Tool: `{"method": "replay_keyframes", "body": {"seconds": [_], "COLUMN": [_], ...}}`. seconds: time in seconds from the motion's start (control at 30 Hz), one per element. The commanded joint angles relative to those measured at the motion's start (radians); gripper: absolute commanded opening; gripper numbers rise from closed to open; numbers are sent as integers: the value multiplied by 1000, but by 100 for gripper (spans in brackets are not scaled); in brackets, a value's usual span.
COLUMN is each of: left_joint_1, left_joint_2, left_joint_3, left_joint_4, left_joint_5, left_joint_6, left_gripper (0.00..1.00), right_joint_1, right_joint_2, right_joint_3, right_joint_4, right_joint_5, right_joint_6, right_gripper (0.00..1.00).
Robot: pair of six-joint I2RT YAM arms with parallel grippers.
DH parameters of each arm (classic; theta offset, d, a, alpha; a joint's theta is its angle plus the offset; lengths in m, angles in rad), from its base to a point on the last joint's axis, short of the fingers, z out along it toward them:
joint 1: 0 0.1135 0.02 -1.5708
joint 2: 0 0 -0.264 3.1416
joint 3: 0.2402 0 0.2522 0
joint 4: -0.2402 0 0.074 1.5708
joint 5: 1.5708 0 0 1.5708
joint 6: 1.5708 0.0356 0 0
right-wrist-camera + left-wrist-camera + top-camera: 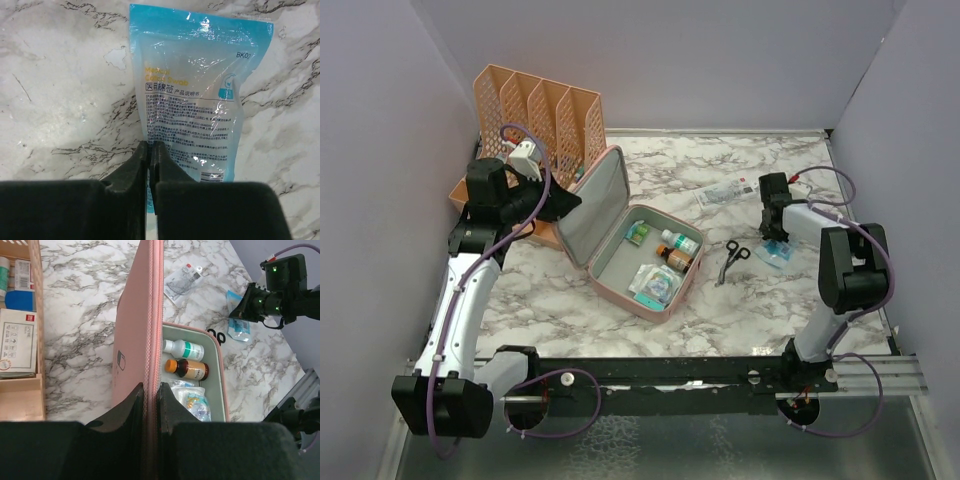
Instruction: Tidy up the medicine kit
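Observation:
The pink medicine kit (665, 304) lies open mid-table, its grey-green-lined lid (603, 203) standing upright. My left gripper (567, 205) is shut on the lid's zipper edge (151, 315), one finger on each side (151, 390). Inside the kit are a white bottle (184, 348), a brown bottle (191, 369) and clear packets (196, 403). To the right of the kit, my right gripper (775, 238) is shut on the left edge of a blue cotton swab packet (192, 85) that lies flat on the marble, and the fingertips meet on it (150, 146).
Black scissors (733, 258) lie between the kit and the blue packet. A white sachet (728, 191) lies further back. The orange perforated rack (536, 115) stands at the back left with boxes (17, 340) in it. Purple walls close in the table.

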Motion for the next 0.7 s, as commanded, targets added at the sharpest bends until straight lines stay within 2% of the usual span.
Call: {"method": "replay_keyframes", "body": {"seconds": [0.0, 0.2, 0.47, 0.67], "left_joint_1": [-23, -43, -67, -77], "left_joint_2": [31, 48, 63, 75], "left_joint_3": [-18, -32, -40, -80], "left_joint_4": [-21, 41, 158, 268], "left_joint_5": [86, 119, 28, 56], "left_joint_6": [-47, -115, -230, -315], "left_gripper": [0, 0, 0, 0], "right_joint_1": [-7, -8, -7, 12], "right_joint_2": [-41, -176, -419, -568], "right_joint_3": [-61, -90, -141, -185], "right_joint_4": [24, 41, 95, 183], "right_joint_5": [-132, -221, -361, -518], "right_joint_6": [31, 28, 56, 172], "right_gripper": [1, 1, 1, 1]}}
